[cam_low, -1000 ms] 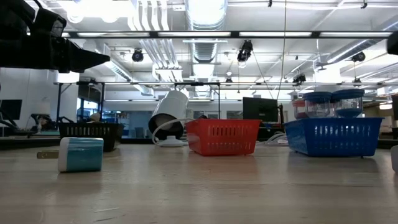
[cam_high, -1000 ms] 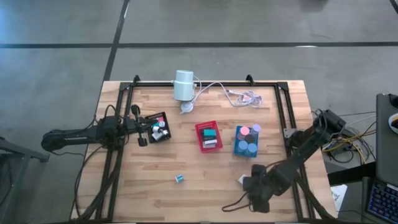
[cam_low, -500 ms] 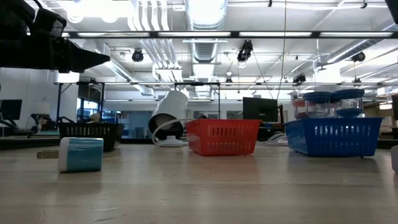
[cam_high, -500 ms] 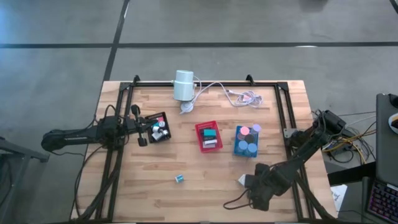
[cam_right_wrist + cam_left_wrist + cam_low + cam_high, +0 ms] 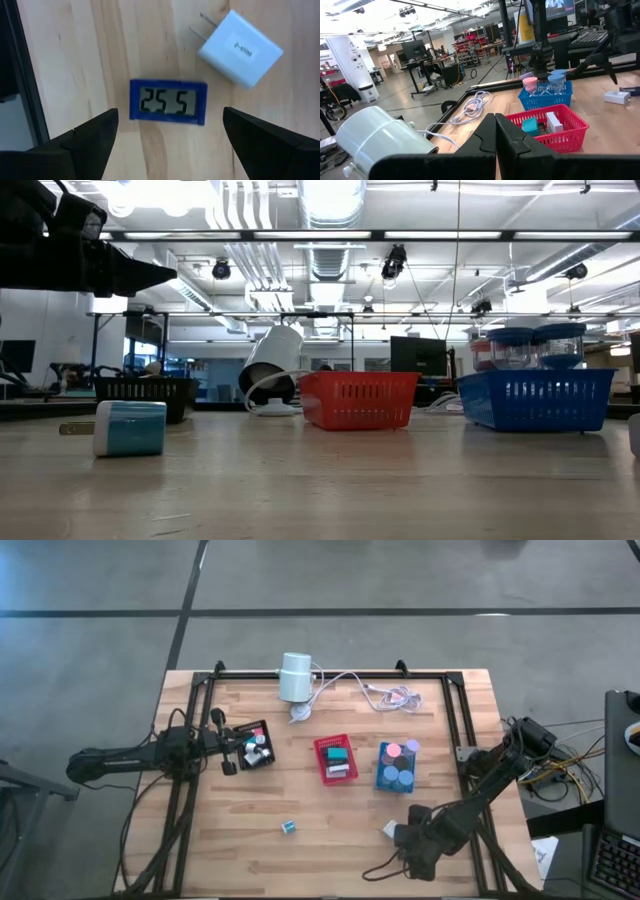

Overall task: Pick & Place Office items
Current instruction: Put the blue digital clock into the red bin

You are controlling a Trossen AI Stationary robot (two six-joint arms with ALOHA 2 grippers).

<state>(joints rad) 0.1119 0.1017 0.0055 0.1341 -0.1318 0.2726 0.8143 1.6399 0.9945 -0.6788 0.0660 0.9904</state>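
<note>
Pale planked wood makes up the table (image 5: 330, 800), framed in black rails over a grey concrete floor. From the high view, three small ribbed plastic trays sit mid-table in a row: a black tray (image 5: 254, 744) toward the left edge, a red tray (image 5: 336, 758) in the middle and a blue tray (image 5: 397, 766) holding clear jars with pink, lilac and blue round lids (image 5: 394, 750). A white cylinder (image 5: 295, 677) with its cables lies by the far edge, and one teal-and-white block (image 5: 288, 827) sits alone toward the near edge. The left gripper (image 5: 236, 747) hangs beside the black tray; the right gripper (image 5: 397, 833) hovers low near the near right corner. At table height, that block (image 5: 130, 428) shows rounded, smooth sides. The left wrist view shows its fingers pressed together, holding nothing. The right wrist view shows wide-spread fingers straddling a small blue-framed digital display (image 5: 168, 101) lying flat, with a glossy white plug adapter (image 5: 240, 49) just beside it. That closeness is probably the risk: a descending finger could nudge the adapter, or the thin, flat display could slide on the smooth wood instead of lifting.
</note>
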